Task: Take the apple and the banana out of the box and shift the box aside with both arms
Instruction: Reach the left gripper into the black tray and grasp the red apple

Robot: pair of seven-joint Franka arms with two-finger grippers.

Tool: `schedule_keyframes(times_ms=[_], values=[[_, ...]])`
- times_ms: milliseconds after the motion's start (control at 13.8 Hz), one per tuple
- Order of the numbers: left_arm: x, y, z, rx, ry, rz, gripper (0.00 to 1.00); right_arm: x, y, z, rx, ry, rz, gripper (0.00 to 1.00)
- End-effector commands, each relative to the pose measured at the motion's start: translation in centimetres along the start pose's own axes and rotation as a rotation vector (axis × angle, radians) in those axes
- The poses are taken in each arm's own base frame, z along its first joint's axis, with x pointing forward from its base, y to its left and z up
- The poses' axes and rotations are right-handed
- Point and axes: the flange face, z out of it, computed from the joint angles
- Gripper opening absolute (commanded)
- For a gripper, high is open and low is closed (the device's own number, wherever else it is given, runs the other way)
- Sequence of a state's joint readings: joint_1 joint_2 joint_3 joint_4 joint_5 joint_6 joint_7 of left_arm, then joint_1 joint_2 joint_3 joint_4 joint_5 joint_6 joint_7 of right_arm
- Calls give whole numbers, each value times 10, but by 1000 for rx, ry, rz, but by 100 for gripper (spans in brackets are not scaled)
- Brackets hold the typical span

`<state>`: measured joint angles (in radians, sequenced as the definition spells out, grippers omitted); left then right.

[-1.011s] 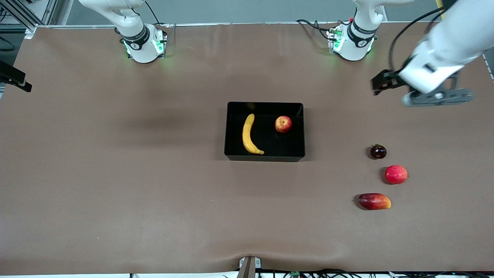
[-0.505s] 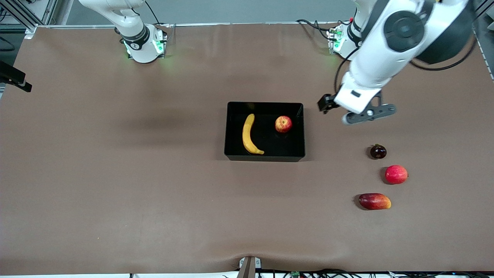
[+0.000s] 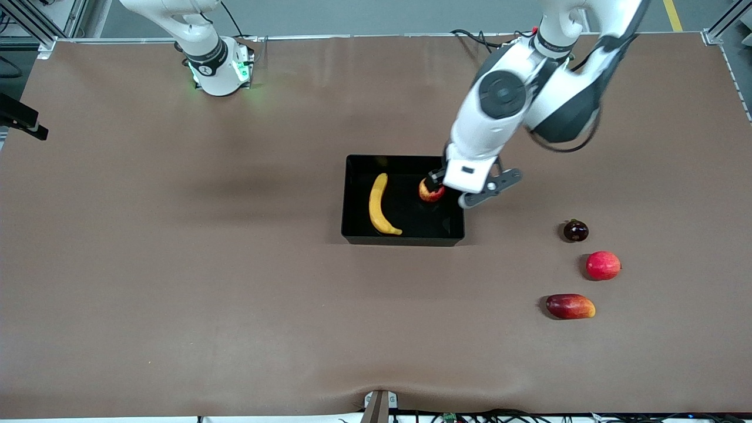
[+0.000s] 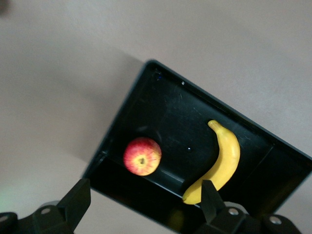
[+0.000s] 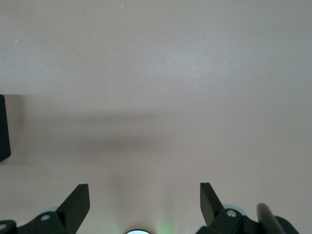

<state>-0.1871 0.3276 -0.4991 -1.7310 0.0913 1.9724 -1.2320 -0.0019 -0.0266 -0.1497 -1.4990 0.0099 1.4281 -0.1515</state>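
Observation:
The black box (image 3: pixel 402 239) stands in the middle of the table. In it lie the yellow banana (image 3: pixel 379 204) and the red-and-yellow apple (image 3: pixel 429 194), apart from each other. My left gripper (image 3: pixel 449 188) hangs over the box's end toward the left arm's end of the table, high above the apple. The left wrist view shows the box (image 4: pixel 146 97), apple (image 4: pixel 142 156) and banana (image 4: pixel 219 163) below the open, empty left gripper (image 4: pixel 145 190). My right gripper (image 5: pixel 145 191) is open and empty over bare table; in the front view that arm's base (image 3: pixel 217 64) shows, and its gripper at the far left edge.
Toward the left arm's end of the table, nearer the front camera than the box, lie a dark round fruit (image 3: pixel 576 231), an evenly red round fruit (image 3: pixel 603 265) and a red-and-yellow mango (image 3: pixel 570 306). The brown mat (image 3: pixel 176 264) covers the table.
The left arm has swung from the left arm's end of the table to over the box, staying open. The fruits and box have not moved.

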Motion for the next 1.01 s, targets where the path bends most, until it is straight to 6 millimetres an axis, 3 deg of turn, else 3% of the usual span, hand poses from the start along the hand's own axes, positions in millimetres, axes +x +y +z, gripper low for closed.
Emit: schedule_keyframes(times_ms=[0,144,433,650,939], values=[[-11,22,43,14,35,-68,100,2,6,-4,11,7,7,100],[-25,34,79,36,47,-109,100,2,6,-4,11,7,7,100],[-32,30,136,128,106,-148,100,2,6,-4,11,7,7,100],[-40,16,163,184,92,-142,100,1,7,-4,11,7,9,100],[-47,8,183,224,77,-130,100,1,7,-4,11,7,9,100]])
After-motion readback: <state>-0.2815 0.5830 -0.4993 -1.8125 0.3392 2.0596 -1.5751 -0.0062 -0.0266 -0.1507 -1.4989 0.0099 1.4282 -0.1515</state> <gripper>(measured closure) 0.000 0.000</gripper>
